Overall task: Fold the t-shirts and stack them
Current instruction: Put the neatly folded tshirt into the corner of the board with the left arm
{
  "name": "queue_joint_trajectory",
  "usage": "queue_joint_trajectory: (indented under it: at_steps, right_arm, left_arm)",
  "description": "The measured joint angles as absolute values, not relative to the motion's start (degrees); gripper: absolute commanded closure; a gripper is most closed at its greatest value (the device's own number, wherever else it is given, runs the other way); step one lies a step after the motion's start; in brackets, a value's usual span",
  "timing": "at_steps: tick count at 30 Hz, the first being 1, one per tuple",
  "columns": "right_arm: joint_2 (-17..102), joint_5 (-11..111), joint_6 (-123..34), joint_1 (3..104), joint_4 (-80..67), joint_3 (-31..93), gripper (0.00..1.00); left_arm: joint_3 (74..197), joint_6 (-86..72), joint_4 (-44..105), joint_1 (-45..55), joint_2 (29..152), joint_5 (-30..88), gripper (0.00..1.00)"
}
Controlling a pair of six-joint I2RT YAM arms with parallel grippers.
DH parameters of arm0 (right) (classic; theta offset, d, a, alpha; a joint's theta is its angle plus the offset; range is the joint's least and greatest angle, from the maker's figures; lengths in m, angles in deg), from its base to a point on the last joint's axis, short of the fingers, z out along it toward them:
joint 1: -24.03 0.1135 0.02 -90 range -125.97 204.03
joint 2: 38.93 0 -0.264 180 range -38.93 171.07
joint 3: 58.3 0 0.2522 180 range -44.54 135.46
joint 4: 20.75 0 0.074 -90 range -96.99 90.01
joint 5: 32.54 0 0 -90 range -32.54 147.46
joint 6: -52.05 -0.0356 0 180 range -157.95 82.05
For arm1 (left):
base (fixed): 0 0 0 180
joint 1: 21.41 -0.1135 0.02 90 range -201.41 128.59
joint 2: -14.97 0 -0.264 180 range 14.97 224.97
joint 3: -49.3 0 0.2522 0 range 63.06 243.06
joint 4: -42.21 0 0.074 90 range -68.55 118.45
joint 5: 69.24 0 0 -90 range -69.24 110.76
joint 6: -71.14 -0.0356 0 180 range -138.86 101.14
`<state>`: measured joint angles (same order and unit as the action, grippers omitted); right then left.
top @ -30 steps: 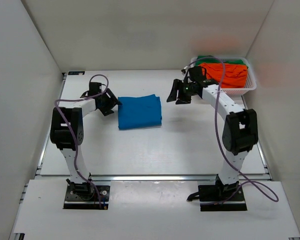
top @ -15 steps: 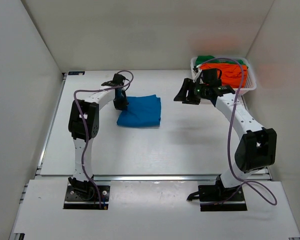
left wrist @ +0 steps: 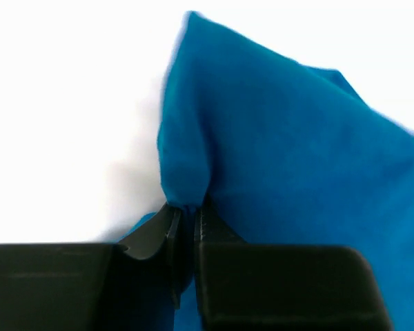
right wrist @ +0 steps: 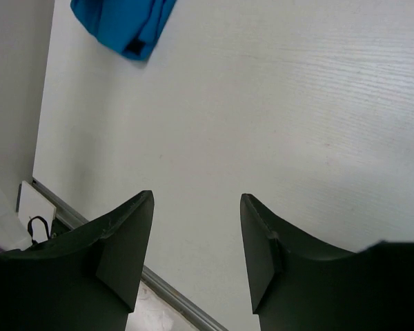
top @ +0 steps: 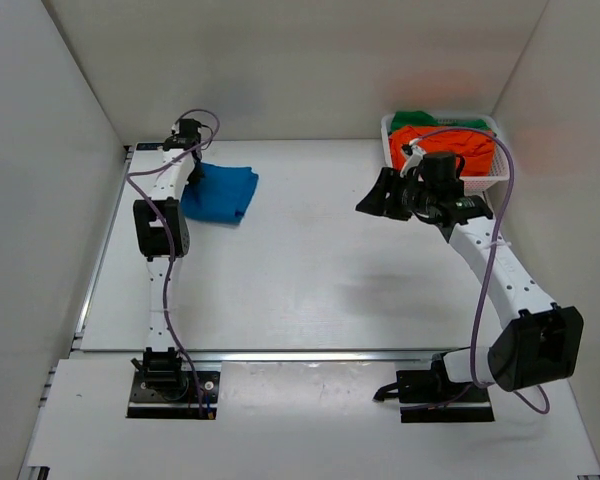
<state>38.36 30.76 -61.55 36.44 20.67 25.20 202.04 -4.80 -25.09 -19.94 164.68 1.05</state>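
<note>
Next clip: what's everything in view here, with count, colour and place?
blue t-shirt: 1, bright blue, far left of the table
orange t-shirt: 1, orange, in the basket
green t-shirt: 1, green, in the basket behind the orange one
basket: 1, white mesh, far right corner
table: 1, white
left gripper: 1, black, pinching the blue t-shirt's edge
right gripper: 1, black, open, empty, beside the basket

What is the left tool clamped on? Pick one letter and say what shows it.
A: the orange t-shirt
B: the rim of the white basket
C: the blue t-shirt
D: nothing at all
C: in the left wrist view the left tool is shut on a pinched-up fold of the blue t-shirt.
</note>
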Motion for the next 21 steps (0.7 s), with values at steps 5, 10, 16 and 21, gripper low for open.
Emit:
queue_joint_trajectory:
  at_steps: [5, 10, 16, 21]
  right_arm:
    - [36.3, 30.1, -62.1, 37.8, 17.6, 20.6, 0.49]
    - [37.8, 30.0, -62.6, 39.5, 16.0, 19.9, 0.49]
    - [40.2, 30.0, -63.6, 39.8, 13.9, 19.9, 0.49]
    - [43.3, 30.3, -63.9, 40.8, 13.5, 20.7, 0.49]
  left_arm:
    - [204.9, -8.4, -22.1, -22.6, 167.0, -2.2, 1.00]
    - [208.7, -10.5, -17.7, -25.2, 170.0, -3.2, 1.00]
    - [208.6, -12.8, -10.3, -28.0, 170.8, -4.8, 1.00]
    - [208.8, -13.1, -6.0, -29.6, 171.7, -4.5, 0.83]
